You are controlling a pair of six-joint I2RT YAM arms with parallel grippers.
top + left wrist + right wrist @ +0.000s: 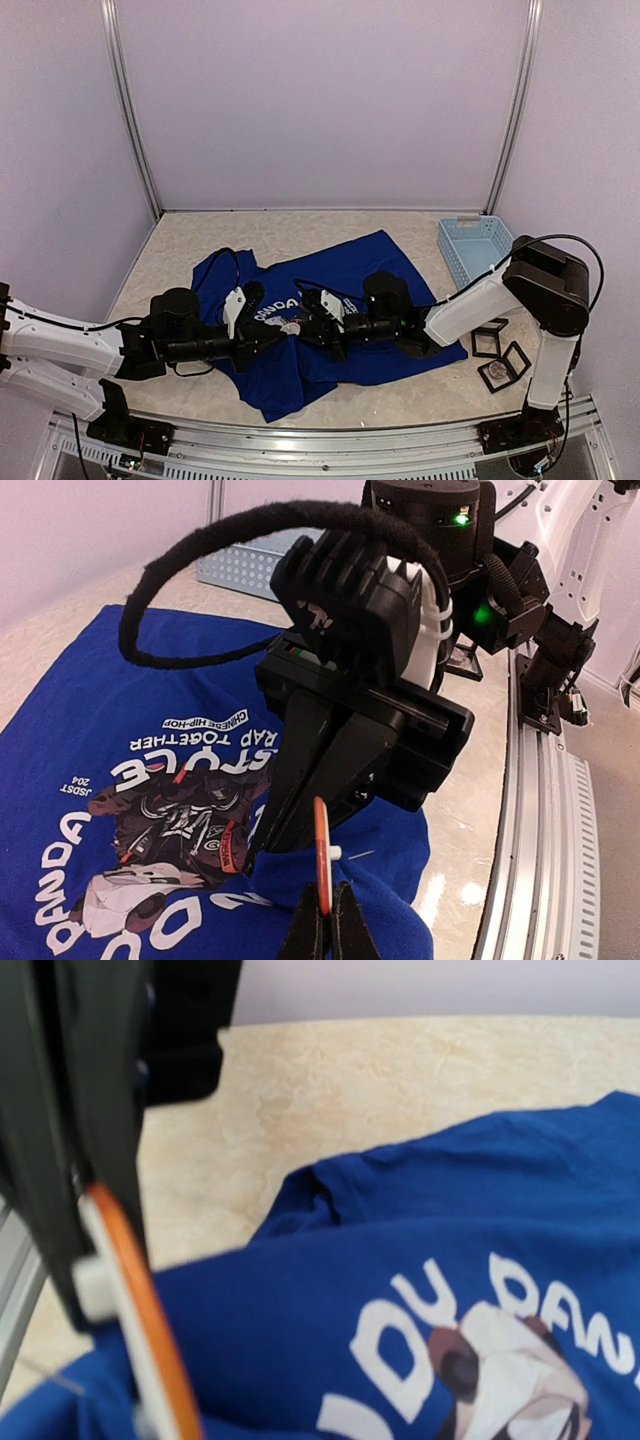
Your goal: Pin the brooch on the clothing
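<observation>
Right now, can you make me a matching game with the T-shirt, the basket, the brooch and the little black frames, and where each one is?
1 T-shirt
2 basket
3 brooch
4 black frames

A pinched in the left hand
B at the table's far right
C spread in the middle
D on the near right

Pairs: 1-C, 2-B, 3-A, 4-D

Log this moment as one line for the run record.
step: pinning | left gripper: shut on brooch, edge-on | right gripper: shut, pinching T-shirt fold beside brooch
</observation>
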